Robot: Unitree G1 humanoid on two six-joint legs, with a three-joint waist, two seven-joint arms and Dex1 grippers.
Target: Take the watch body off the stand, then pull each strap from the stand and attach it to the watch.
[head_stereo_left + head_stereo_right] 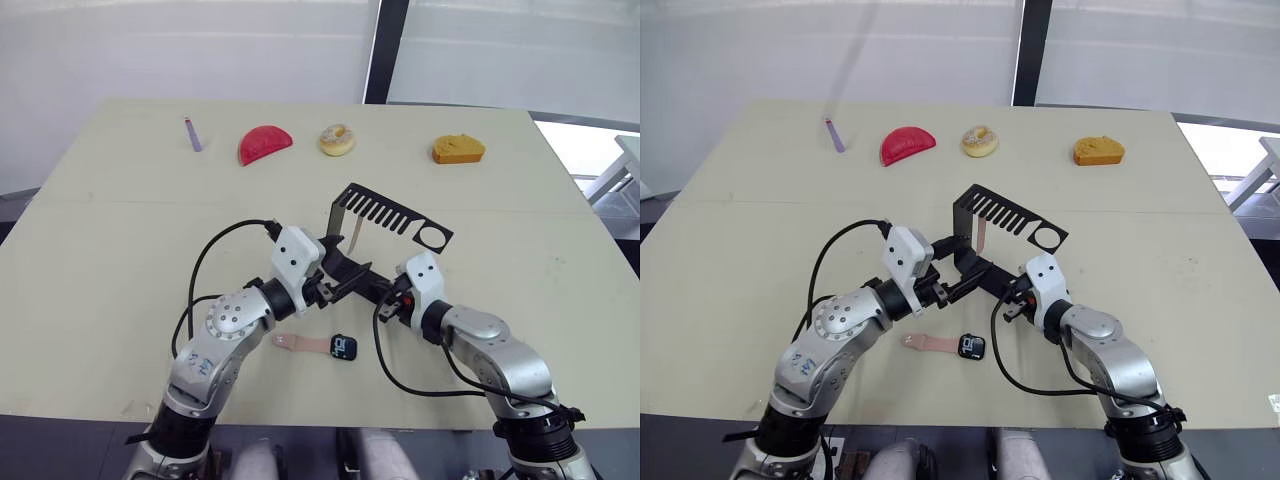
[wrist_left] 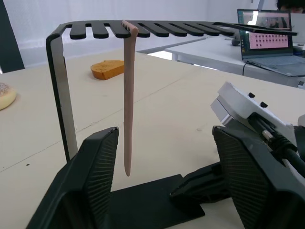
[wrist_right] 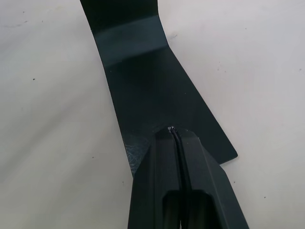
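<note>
The black stand (image 1: 395, 214) stands mid-table, and one pale pink strap (image 2: 127, 95) hangs from a slot of its comb arm. My left gripper (image 2: 164, 138) is open at the stand's base, its fingers (image 2: 97, 176) either side of the hanging strap but apart from it. My right gripper (image 3: 171, 130) is shut, with its tips resting on the stand's flat base (image 3: 143, 71). The watch body (image 1: 343, 347) lies on the table in front of both grippers, screen up. A second pink strap (image 1: 298, 343) lies joined to its left side.
Along the far side of the table (image 1: 120, 250) lie a small purple stick (image 1: 193, 133), a red half-round piece (image 1: 265, 143), a doughnut (image 1: 337, 139) and an orange bread piece (image 1: 458, 149). The table's front edge runs on the near side of the watch.
</note>
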